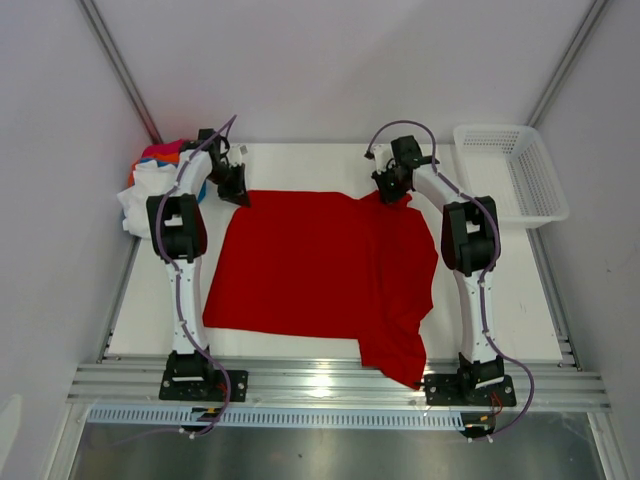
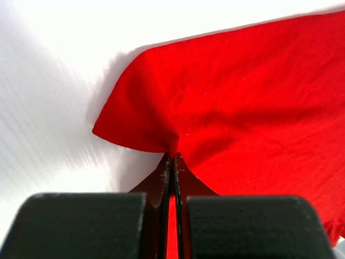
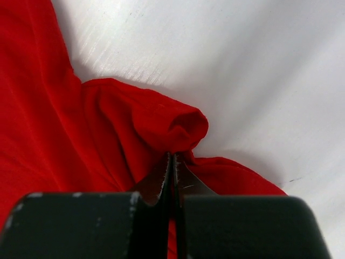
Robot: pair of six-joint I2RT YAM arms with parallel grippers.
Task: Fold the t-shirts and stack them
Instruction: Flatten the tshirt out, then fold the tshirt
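Note:
A large red t-shirt (image 1: 310, 265) lies spread on the white table, its lower right part hanging over the front edge. My left gripper (image 1: 240, 197) is shut on the shirt's far left corner (image 2: 135, 129); the cloth puckers at the fingertips (image 2: 173, 157). At the far right edge my right gripper (image 1: 391, 192) is shut on a bunched fold of the same shirt (image 3: 161, 121), pinched at the fingertips (image 3: 172, 157). A heap of other t-shirts (image 1: 155, 180), white, orange, pink and blue, sits at the far left behind the left arm.
A white mesh basket (image 1: 510, 175) stands at the table's far right. Grey walls close in the back and both sides. A metal rail (image 1: 330, 380) runs along the front edge between the arm bases.

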